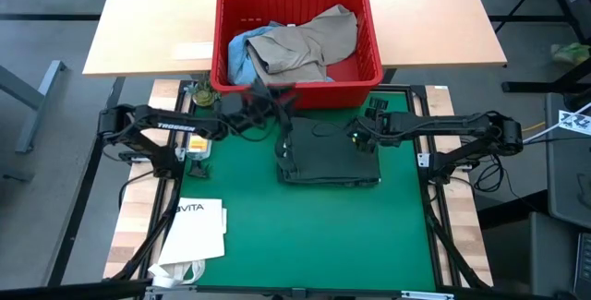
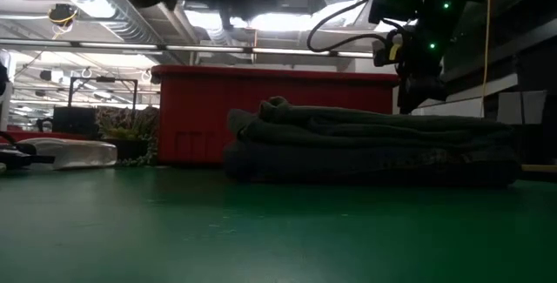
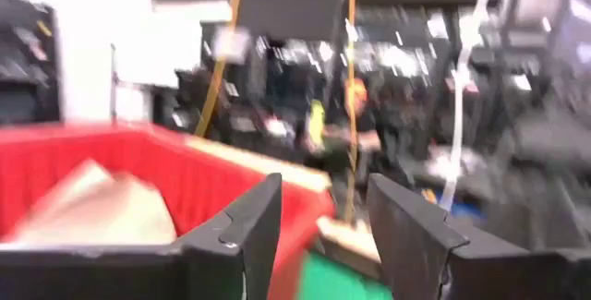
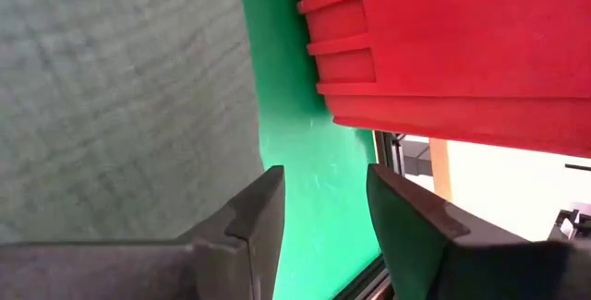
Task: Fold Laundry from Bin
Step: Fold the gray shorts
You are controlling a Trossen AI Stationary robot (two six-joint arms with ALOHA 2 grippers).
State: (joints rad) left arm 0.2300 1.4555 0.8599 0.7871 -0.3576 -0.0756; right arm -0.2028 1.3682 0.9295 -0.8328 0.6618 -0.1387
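- Bin [image 1: 297,9]: bright red throughout, with ribbed sides.
- Khaki-tan garment [image 1: 309,46]: plain tan, no pattern, uppermost in the bin.
- Light blue garment [image 1: 240,55]: pale denim blue, showing at 9 o'clock of the tan one.
- Folded stack [image 1: 331,152]: very dark grey-green, plain, unpatterned.
- Mat [image 1: 305,231]: solid green, no markings.
- Surface [image 1: 157,23]: light wood tone beyond the mat; paler slatted wood at the mat's sides.
- Paper bag [image 1: 196,229]: white, with dark "VITA" lettering.
- Left gripper [image 3: 323,231]: dark grey to black fingers.
- Right gripper [image 4: 325,226]: dark grey to black fingers.
- Both arms: black; small green lights glow on the right arm.
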